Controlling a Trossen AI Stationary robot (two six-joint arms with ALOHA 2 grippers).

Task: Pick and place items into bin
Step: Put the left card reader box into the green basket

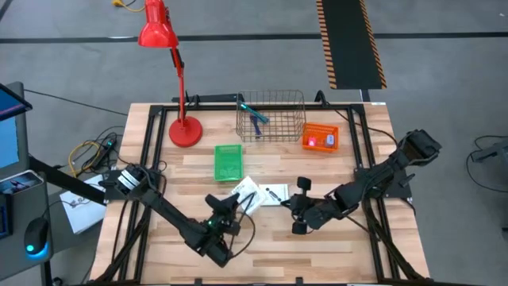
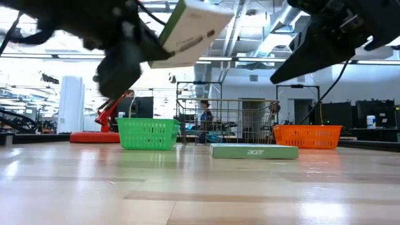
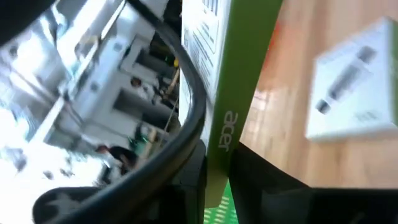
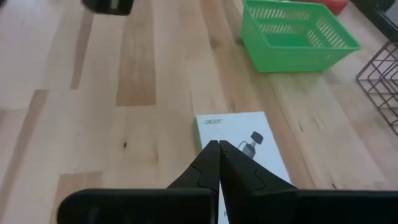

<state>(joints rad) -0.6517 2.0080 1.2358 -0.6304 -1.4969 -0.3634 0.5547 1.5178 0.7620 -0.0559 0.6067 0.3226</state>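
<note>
Two white boxes (image 1: 246,191), three baskets (image 1: 228,162), one lamp (image 1: 171,48).

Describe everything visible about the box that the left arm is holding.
The box is a flat white carton with a green edge carrying the word "acer" and small printed text on its face; it looks like cardboard. The left end effector grips it by that green edge, lifted clear of the table and tilted. In the high view it hangs near the table's middle, just in front of the green basket, beside a similar box lying flat.
</note>
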